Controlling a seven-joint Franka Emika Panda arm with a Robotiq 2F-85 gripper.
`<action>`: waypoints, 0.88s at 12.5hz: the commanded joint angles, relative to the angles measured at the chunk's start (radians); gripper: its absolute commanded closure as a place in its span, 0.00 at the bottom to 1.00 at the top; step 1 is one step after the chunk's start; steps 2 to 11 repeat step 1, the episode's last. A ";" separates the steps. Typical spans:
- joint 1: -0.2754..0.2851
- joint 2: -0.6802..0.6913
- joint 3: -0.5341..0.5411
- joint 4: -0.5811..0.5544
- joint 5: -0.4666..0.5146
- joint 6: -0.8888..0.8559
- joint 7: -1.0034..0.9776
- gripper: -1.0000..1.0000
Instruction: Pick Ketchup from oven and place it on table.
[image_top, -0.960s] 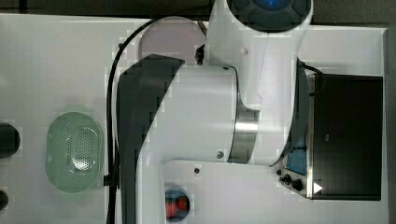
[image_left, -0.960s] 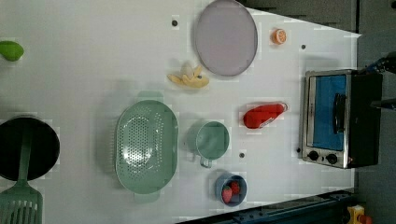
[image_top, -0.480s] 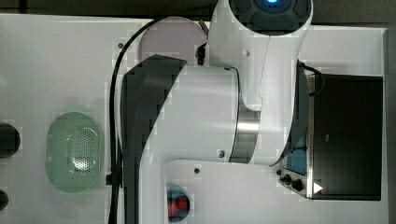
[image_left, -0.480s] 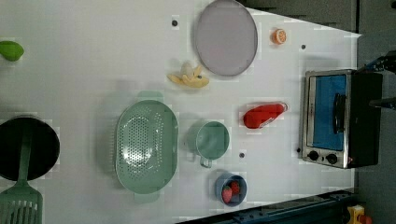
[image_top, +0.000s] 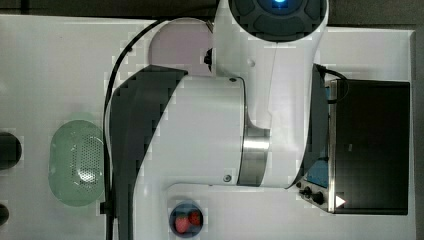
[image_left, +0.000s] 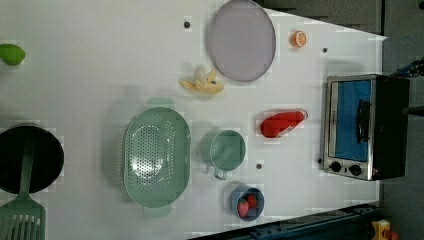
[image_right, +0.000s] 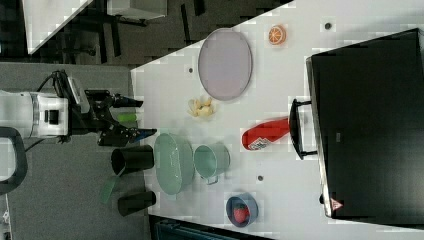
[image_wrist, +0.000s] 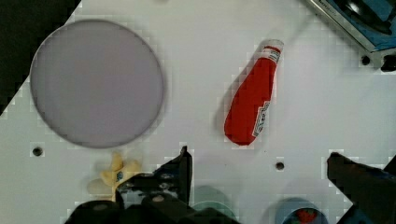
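Ketchup is the thing to track, and going outward from the wrist: the gripper hangs high above the table with its 2 fingers spread wide apart and nothing between them; in the wrist view both dark fingers frame bare tabletop. Just beyond them in the wrist view lies the red bottle, flat on its side on the white surface, its white cap pointing toward the oven and its label facing up. In the left view it rests between the green cup and the oven front, near the door but apart from it, and clear of the purple plate. Farthest out, the oven door looks shut, its handle across the blue glass. Judging from this, the bottle is already out of the oven and set down, and the release is done; little seems left beyond the arm clearing off.
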 joint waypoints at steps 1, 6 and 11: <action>-0.012 -0.007 -0.003 0.001 0.002 0.007 0.019 0.00; -0.012 -0.007 -0.003 0.001 0.002 0.007 0.019 0.00; -0.012 -0.007 -0.003 0.001 0.002 0.007 0.019 0.00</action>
